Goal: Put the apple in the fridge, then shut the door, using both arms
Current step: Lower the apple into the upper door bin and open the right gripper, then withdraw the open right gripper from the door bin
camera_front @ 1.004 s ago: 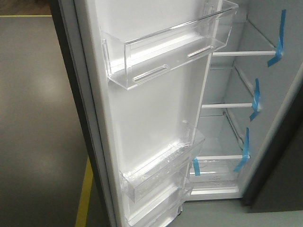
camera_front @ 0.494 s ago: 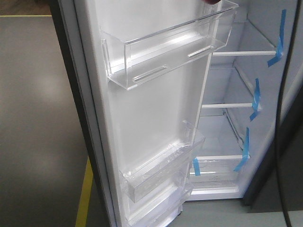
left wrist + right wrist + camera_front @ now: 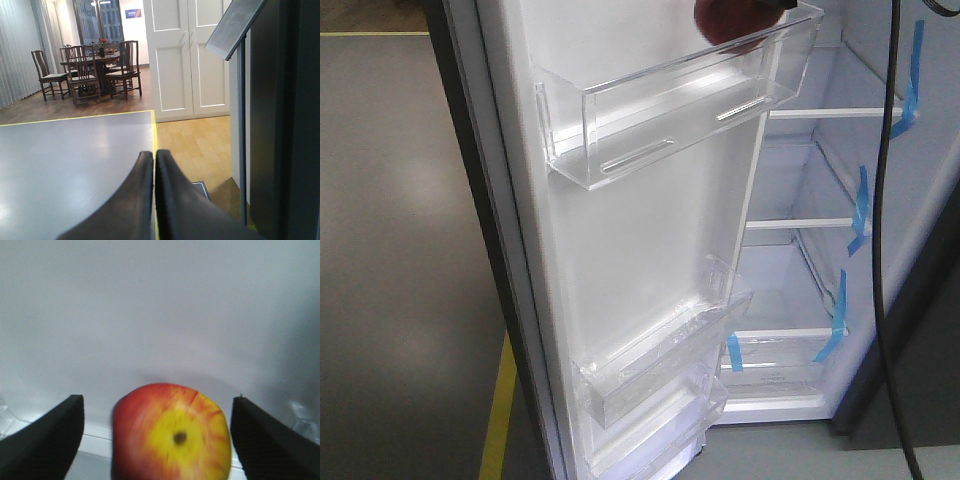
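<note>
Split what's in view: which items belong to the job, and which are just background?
Job: apple; fridge; door; right tool; left tool.
Background: dining table; chairs; white double doors; yellow floor line.

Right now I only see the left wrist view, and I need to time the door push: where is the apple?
Observer: The apple is between the right gripper's spread fingers, with a gap on each side.
Operator: Inside the main compartment?
Observer: No. The front view shows it at the top clear bin of the door; whether it rests there I cannot tell.
Operator: And the door?
Observer: Wide open; the fridge interior shows, and nothing is visible on its glass shelves.
</note>
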